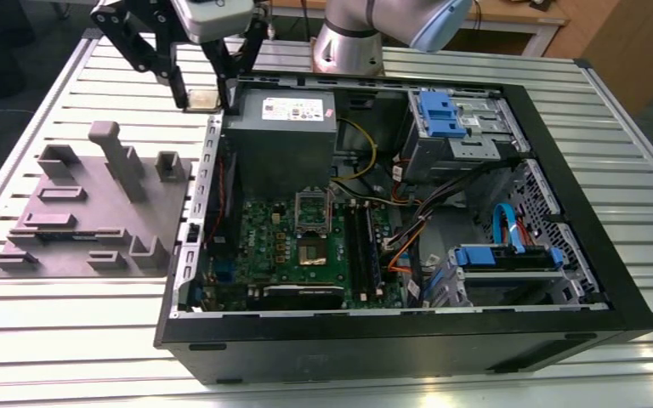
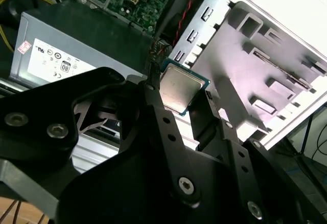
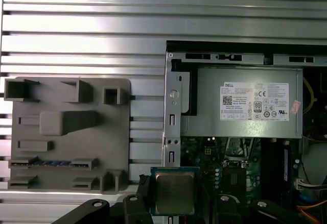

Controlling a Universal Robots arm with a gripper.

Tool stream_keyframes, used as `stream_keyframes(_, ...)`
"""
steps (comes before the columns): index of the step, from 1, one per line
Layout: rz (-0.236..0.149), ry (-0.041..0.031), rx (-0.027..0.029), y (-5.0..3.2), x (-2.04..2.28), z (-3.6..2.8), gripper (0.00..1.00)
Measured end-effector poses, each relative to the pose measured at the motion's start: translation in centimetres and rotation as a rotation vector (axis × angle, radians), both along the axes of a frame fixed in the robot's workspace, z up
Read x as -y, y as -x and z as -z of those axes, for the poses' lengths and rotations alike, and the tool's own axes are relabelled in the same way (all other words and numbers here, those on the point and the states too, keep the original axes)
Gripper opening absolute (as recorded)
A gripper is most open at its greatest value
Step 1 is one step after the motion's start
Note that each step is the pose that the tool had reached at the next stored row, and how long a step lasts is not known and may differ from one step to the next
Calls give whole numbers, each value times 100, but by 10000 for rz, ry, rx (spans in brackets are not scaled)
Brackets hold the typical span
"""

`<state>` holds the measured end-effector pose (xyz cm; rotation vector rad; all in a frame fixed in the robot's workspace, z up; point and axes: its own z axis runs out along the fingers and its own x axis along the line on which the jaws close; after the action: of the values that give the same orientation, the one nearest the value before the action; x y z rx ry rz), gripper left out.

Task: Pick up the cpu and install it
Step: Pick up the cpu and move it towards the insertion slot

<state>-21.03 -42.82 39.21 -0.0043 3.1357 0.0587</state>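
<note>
The cpu is a small square chip with a shiny metal top. It hangs in the air between the two black fingers of my gripper, which is shut on its edges. In the exterior view it hovers above the slatted table, just outside the open computer case, between the case's far corner on that view's left and the grey moulded plate. In both wrist views the cpu sits level between the fingers, metal top facing the cameras. The green motherboard lies inside the case, further in past the power supply.
A grey moulded plate with upright blocks lies on the slatted metal table, on the exterior view's left of the case. Inside the case are a grey power supply with a white label, loose cables and blue drive brackets.
</note>
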Motion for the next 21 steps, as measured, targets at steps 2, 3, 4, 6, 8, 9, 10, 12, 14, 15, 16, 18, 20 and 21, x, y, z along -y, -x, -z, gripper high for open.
stream_keyframes(2, 0, 0, 0, -32, 0, 0, 47)
stream_keyframes(3, 0, 0, -1, -50, 0, 0, 47)
stream_keyframes(4, 1, 0, -1, -65, 0, 0, 47)
stream_keyframes(6, 2, 0, 0, -92, 0, 0, 47)
stream_keyframes(8, 2, 0, 0, -120, 0, 0, 47)
stream_keyframes(9, 3, 0, -1, -132, 0, 0, 47)
stream_keyframes(10, 3, 0, 0, -145, 0, 0, 47)
stream_keyframes(12, 3, 0, 0, -170, 1, 0, 47)
stream_keyframes(14, 4, 1, -1, -196, 1, 0, 47)
stream_keyframes(15, 4, 0, 0, -209, 1, 1, 47)
stream_keyframes(16, 5, 0, 0, -223, 1, 1, 47)
stream_keyframes(18, 5, 0, -1, -255, 1, 1, 47)
stream_keyframes(20, 6, 0, 0, -290, 1, 1, 47)
stream_keyframes(21, 6, 0, 0, -309, 1, 1, 47)
